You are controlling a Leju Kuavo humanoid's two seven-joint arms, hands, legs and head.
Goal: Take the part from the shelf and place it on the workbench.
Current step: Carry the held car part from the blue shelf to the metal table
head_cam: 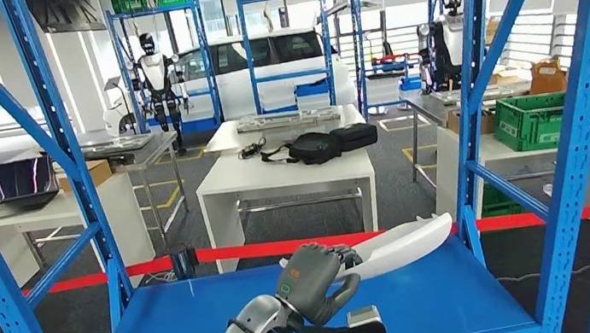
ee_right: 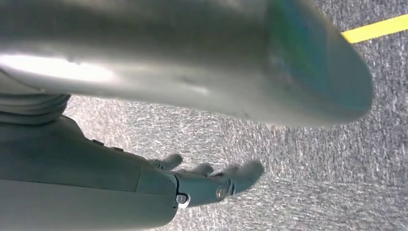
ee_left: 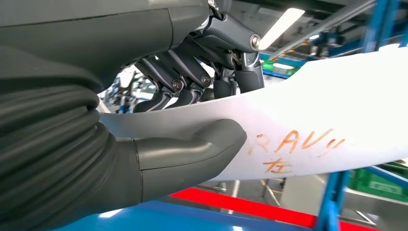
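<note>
- The left hand (head_cam: 317, 280), grey with dark fingers, grasps one end of the long white part (head_cam: 401, 245) above the blue shelf (head_cam: 430, 299).
- The left wrist view shows the thick thumb (ee_left: 202, 149) pressed on the part's (ee_left: 332, 110) smooth, curved white face, dark fingers (ee_left: 192, 79) wrapped over its far edge, and orange handwriting beside the thumb.
- The part tapers to the right, towards a blue upright.
- The right hand (ee_right: 211, 183) hangs over speckled grey carpet (ee_right: 312, 183), fingers loosely extended, holding nothing.
- Beyond the shelf stands a white tabletop (head_cam: 283, 170) carrying black bags.
</note>
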